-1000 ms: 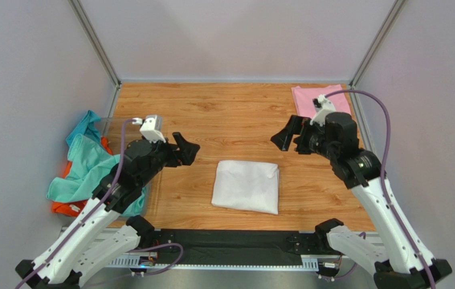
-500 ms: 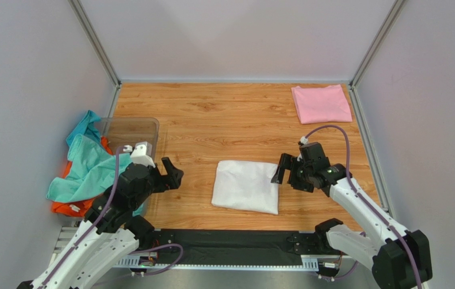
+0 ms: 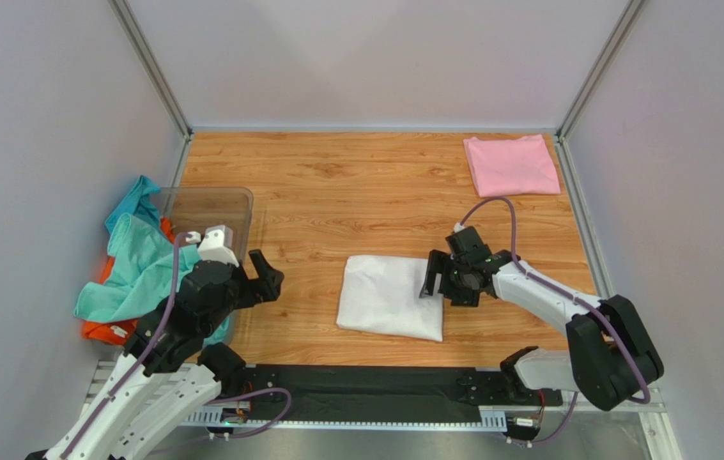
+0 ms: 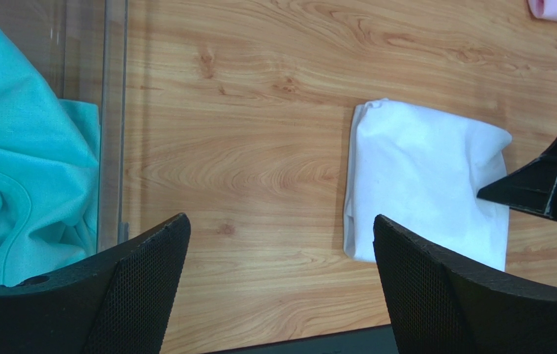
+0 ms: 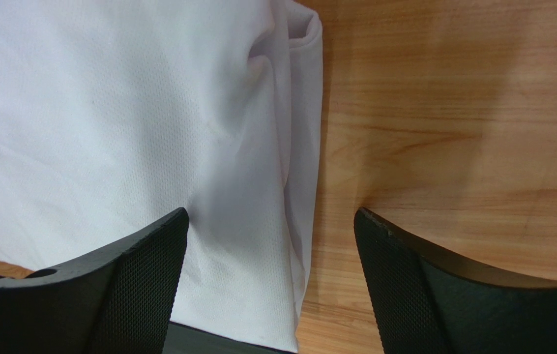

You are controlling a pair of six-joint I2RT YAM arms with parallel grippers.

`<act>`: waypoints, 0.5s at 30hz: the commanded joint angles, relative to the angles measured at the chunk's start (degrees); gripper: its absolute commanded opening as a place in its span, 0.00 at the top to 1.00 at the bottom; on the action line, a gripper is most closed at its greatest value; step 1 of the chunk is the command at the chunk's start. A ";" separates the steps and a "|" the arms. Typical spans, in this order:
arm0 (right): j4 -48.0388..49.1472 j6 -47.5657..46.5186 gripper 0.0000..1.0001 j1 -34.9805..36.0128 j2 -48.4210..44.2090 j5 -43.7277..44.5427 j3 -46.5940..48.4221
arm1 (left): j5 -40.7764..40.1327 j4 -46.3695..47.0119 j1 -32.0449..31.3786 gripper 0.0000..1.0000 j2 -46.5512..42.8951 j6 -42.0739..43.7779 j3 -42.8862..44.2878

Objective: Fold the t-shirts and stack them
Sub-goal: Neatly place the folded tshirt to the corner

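When read from the near edge outward, shows the left gripper (image 3: 267, 275) over the front-left part of the bench (image 3: 337, 182), jaws spread fully and holding nothing, drawn back and lowered from its higher mid-bench pose of a second ago. Next, near the middle of the front edge: the white t-shirt (image 3: 390, 297), folded into a neat rectangle, flat on the wood. At its right-hand fold: the right gripper (image 5: 270, 221), swung down from beside the far-right corner within the last second; jaws apart, one finger over the cloth, the other over bare wood, straddling the doubled edge; nothing pinched yet. Along the left edge: teal t-shirt (image 3: 140, 264) and orange t-shirt (image 3: 106, 331), crumpled and unfolded, spilling over the clear bin (image 3: 212, 201). In the far-right corner: the pink t-shirt (image 3: 511, 165), folded flat, well apart from the white one. Judged from this: folding of the white shirt finished; pickup for carrying to the pink one, as start of the stack, likely in hand; at least two shirts left to fold.
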 commanded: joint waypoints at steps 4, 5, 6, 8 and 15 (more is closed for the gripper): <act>5.36 1.83 0.23 1.69 4.22 2.40 2.00 | -0.24 0.82 0.24 0.00 1.42 -0.65 -0.07; 5.45 1.83 0.24 2.13 4.83 2.57 2.18 | -0.06 1.26 0.24 0.00 1.59 -1.18 -0.69; 5.45 1.83 0.25 3.18 5.27 2.84 2.44 | 0.29 2.40 0.24 0.00 1.68 -1.45 -1.82; 5.54 1.83 0.34 4.06 6.68 3.54 2.88 | 0.73 3.63 0.24 0.00 1.95 -2.33 -2.80; 5.10 1.39 0.62 5.39 9.23 5.39 4.29 | 0.12 4.34 0.24 0.00 1.25 -3.21 -4.56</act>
